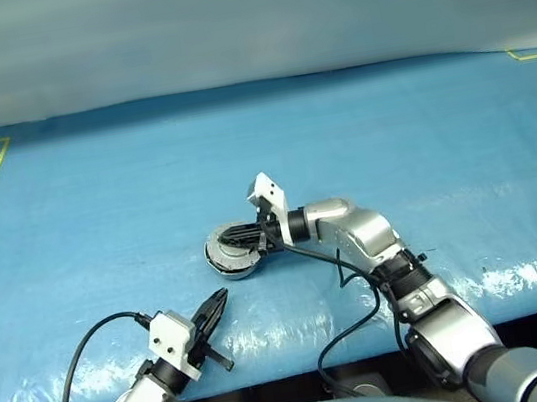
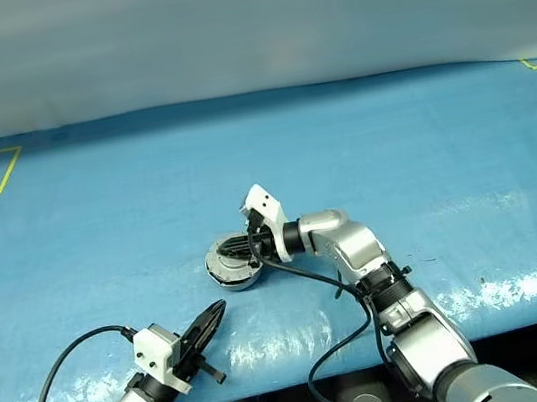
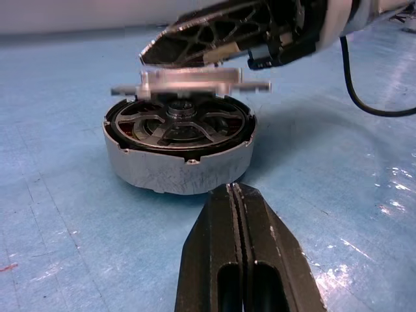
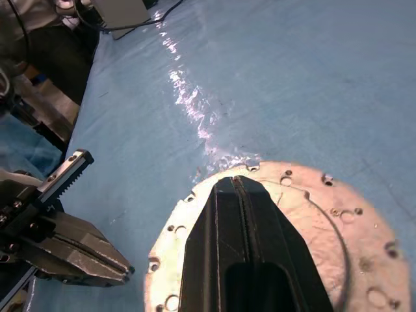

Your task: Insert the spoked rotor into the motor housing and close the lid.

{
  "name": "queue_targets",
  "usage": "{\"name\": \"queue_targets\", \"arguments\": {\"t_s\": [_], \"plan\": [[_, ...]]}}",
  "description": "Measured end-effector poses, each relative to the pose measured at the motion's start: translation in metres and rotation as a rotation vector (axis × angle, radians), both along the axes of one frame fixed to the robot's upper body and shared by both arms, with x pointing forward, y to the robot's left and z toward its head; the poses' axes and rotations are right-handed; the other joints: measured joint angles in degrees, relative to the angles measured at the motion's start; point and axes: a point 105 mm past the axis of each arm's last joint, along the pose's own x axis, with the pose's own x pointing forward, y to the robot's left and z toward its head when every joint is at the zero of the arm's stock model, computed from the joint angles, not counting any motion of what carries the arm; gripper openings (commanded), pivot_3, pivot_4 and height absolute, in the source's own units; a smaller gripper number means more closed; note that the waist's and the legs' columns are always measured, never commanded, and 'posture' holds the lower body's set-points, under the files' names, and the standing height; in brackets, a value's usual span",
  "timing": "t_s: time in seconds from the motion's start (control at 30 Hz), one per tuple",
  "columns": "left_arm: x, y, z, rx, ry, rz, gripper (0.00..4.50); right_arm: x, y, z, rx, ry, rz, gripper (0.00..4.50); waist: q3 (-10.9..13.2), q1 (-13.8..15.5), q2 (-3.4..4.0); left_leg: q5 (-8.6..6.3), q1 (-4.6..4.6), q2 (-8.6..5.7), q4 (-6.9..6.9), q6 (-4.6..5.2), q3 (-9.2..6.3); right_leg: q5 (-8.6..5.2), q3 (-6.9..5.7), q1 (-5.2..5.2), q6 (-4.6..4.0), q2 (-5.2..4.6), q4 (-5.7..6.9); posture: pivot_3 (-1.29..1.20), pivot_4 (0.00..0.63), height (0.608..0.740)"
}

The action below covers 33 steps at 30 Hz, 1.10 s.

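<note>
Grey round metal motor housing is sitting on the blue table, at twelve o'clock from the closed left gripper; the closed right gripper is apparently pressing its plain grey lid down.

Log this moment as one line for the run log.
rotor: seated in housing | lid: blurred, above housing, under shut right claw | left claw: shut, empty, beside housing

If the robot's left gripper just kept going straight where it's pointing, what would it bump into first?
Probably the motor housing. The shut left gripper points at its grey side wall, with bare blue table between them. The gap is hard to judge.
</note>
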Motion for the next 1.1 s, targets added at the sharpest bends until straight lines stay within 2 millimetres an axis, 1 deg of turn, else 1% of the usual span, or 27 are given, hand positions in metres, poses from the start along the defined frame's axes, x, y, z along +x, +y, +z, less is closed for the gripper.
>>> {"name": "queue_targets", "arguments": {"t_s": [0.13, 0.27, 0.33, 0.47, 0.53, 0.63, 0.7, 0.73, 0.8, 0.87, 0.9, 0.93, 1.03, 1.1], "plan": [[0.002, 0.000, 0.000, 0.002, -0.003, 0.003, 0.04, -0.019, 0.007, -0.008, 0.018, 0.030, -0.011, 0.00, 0.0, -0.1, 0.00, 0.00, 0.06, 0.01, -0.01, 0.00, 0.01, -0.01, 0.00, 0.03, 0.00, 0.02, 0.01, 0.00, 0.150, 0.740], [0.003, 0.000, 0.000, 0.003, -0.004, 0.000, 0.04, -0.030, 0.009, -0.018, 0.004, 0.053, -0.028, 0.00, -0.1, 0.0, -0.03, 0.00, 0.09, 0.02, 0.03, -0.01, -0.01, -0.01, -0.02, 0.07, 0.00, 0.01, 0.01, 0.00, 0.150, 0.740], [0.003, 0.000, -0.002, 0.005, 0.002, 0.001, 0.04, -0.032, 0.010, -0.017, 0.003, 0.048, -0.043, 0.00, -0.1, 0.0, -0.04, 0.00, 0.09, 0.03, 0.05, -0.01, 0.00, -0.01, -0.01, 0.07, 0.02, 0.00, 0.01, 0.00, 0.150, 0.740], [0.003, 0.000, -0.004, 0.004, 0.009, -0.002, 0.04, -0.029, 0.009, -0.004, 0.021, 0.004, -0.089, 0.00, -0.1, 0.0, -0.04, 0.00, 0.03, 0.03, 0.05, -0.01, -0.01, 0.00, -0.01, 0.02, 0.03, 0.00, 0.01, 0.00, 0.150, 0.740], [0.003, -0.002, -0.004, 0.002, 0.008, -0.008, 0.04, -0.026, 0.008, 0.013, 0.067, -0.030, -0.114, 0.00, -0.1, 0.0, -0.04, 0.00, -0.02, 0.02, 0.04, -0.01, -0.02, 0.02, -0.01, 0.00, 0.06, 0.00, 0.00, 0.00, 0.150, 0.740], [0.003, -0.003, -0.004, 0.000, 0.007, -0.015, 0.04, -0.028, 0.009, 0.043, 0.143, -0.088, -0.130, 0.00, -0.1, 0.0, -0.04, 0.00, -0.03, 0.03, 0.02, -0.01, -0.03, 0.02, -0.01, -0.02, 0.06, -0.01, -0.01, 0.00, 0.150, 0.740], [0.003, -0.003, -0.004, -0.001, 0.009, -0.017, 0.00, -0.030, 0.008, 0.054, 0.150, -0.125, -0.142, 0.38, -0.1, 0.0, -0.04, 0.00, -0.02, 0.03, 0.02, -0.01, -0.03, 0.01, -0.02, -0.01, 0.06, -0.04, -0.02, 0.00, 0.150, 0.740], [0.003, -0.003, -0.004, -0.002, 0.009, -0.019, 0.00, -0.031, 0.005, 0.056, 0.136, -0.137, -0.148, 0.58, -0.1, 0.0, -0.04, 0.00, -0.02, 0.03, 0.02, -0.01, -0.03, 0.01, -0.02, 0.00, 0.05, -0.06, -0.02, 0.00, 0.150, 0.740], [0.002, -0.003, -0.005, -0.003, 0.014, -0.019, 0.00, -0.031, 0.000, 0.056, 0.102, -0.157, -0.162, 1.29, -0.1, 0.1, -0.05, 0.00, -0.01, 0.03, 0.04, -0.01, -0.03, 0.01, -0.03, 0.01, 0.06, -0.11, -0.02, 0.00, 0.150, 0.740], [0.002, -0.003, -0.006, -0.004, 0.018, -0.020, 0.00, -0.033, -0.004, 0.053, 0.058, -0.177, -0.172, 1.88, -0.1, 0.1, -0.05, 0.00, -0.02, 0.03, 0.04, -0.01, -0.02, 0.01, -0.03, 0.01, 0.06, -0.12, -0.03, 0.00, 0.150, 0.740], [0.002, -0.004, -0.006, -0.004, 0.018, -0.021, 0.00, -0.032, -0.006, 0.048, 0.028, -0.182, -0.182, 2.31, -0.1, 0.1, -0.05, 0.00, -0.03, 0.02, 0.04, -0.01, -0.02, 0.00, -0.04, 0.00, 0.06, -0.12, -0.03, 0.00, 0.150, 0.740], [0.002, -0.004, -0.006, -0.005, 0.018, -0.021, 0.00, -0.032, -0.008, 0.044, 0.002, -0.183, -0.189, 2.65, -0.1, 0.1, -0.05, 0.01, -0.03, 0.02, 0.03, -0.01, -0.02, 0.00, -0.03, 0.00, 0.06, -0.12, -0.02, 0.00, 0.150, 0.740], [0.002, -0.005, -0.005, -0.006, 0.012, -0.022, 0.00, -0.032, -0.011, 0.035, -0.046, -0.191, -0.204, 3.57, -0.1, 0.0, -0.05, 0.01, -0.03, 0.02, 0.03, -0.01, -0.01, 0.00, -0.03, -0.01, 0.06, -0.10, -0.02, 0.00, 0.150, 0.740], [0.003, -0.005, -0.004, -0.009, -0.003, -0.018, 0.00, -0.032, -0.012, 0.029, -0.072, -0.193, -0.214, 4.26, -0.1, 0.0, -0.06, 0.01, -0.03, 0.02, 0.03, 0.00, -0.01, 0.00, -0.03, 0.00, 0.06, -0.10, -0.03, 0.00, 0.150, 0.740]]}}
